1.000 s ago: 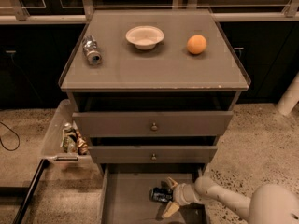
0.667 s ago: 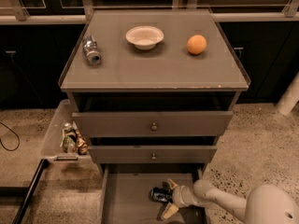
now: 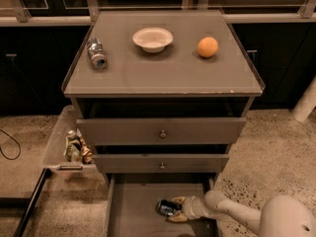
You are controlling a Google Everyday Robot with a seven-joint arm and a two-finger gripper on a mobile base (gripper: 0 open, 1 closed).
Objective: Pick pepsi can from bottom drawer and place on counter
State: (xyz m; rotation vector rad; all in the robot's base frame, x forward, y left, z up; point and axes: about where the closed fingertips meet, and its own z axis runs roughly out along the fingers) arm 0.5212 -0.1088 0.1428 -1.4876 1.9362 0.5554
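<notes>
Speckled concrete floor surrounded a grey-brown cabinet backed by dark cupboards across the top of the frame. The counter point(image 3: 163, 75) in the upper middle carried a silver-grey can point(image 3: 97, 53) at upper left, a pale bowl point(image 3: 153, 38) in the centre and an orange point(image 3: 208, 47) at upper right, but no blue can. Below it the two knobbed drawers sat slightly ajar. The bottom drawer point(image 3: 136, 206) was pulled fully out at the bottom centre of the frame.

The pepsi can point(image 3: 167, 207) lay on its side on that drawer's floor, toward the right wall. The gripper point(image 3: 174, 209) reached in from the lower right on its pale arm point(image 3: 232, 212). Its jaws stood one above and one below the can in the frame, still closing on it. The can was not lifted clear of the floor.

By my reading the drawer was open, the reach was made and the grasp was under way. What remained was the larger part: raising the can out past the two protruding drawer fronts, carrying it up and setting it on a bare patch of the counter. A clear side bin point(image 3: 59, 149) of oddments hung at the cabinet's left.
</notes>
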